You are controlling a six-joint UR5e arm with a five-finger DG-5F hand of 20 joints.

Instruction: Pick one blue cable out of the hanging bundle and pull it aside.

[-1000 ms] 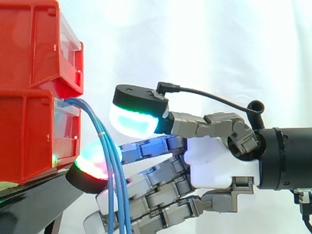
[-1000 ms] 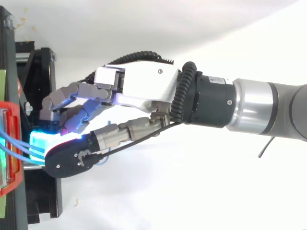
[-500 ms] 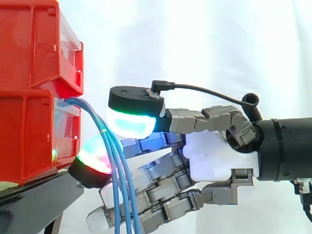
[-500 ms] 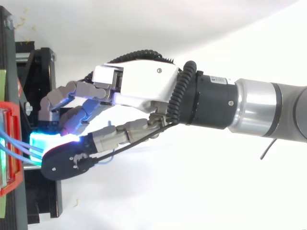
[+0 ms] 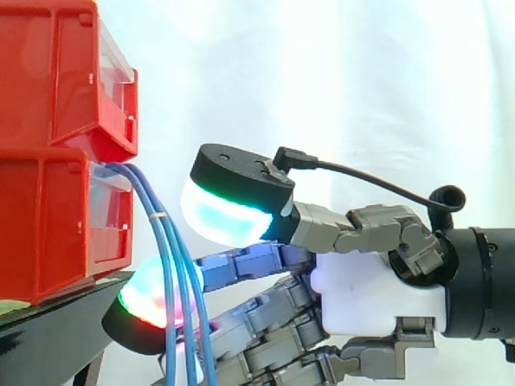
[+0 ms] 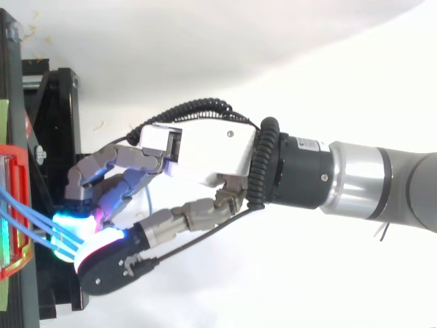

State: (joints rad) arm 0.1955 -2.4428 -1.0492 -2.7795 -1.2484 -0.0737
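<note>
Blue cables (image 5: 166, 249) hang in a thin bundle from the lower red plastic bin (image 5: 48, 225) at the left of the frame, with the robot's hand (image 5: 378, 297) reaching in among them.
In the side view the strands drop in front of a finger pad (image 5: 153, 301) glowing red and green at lower left. The large thumb pad (image 5: 225, 217), glowing cyan, stands just right of them at centre, so the hand is spread with the bundle in its gap, not clamped. The step in hand looks like singling out a strand. The next move probably calls for closing thumb on finger round one cable only, then drawing it away from the black stand (image 5: 56, 338) towards the right of the frame.
</note>
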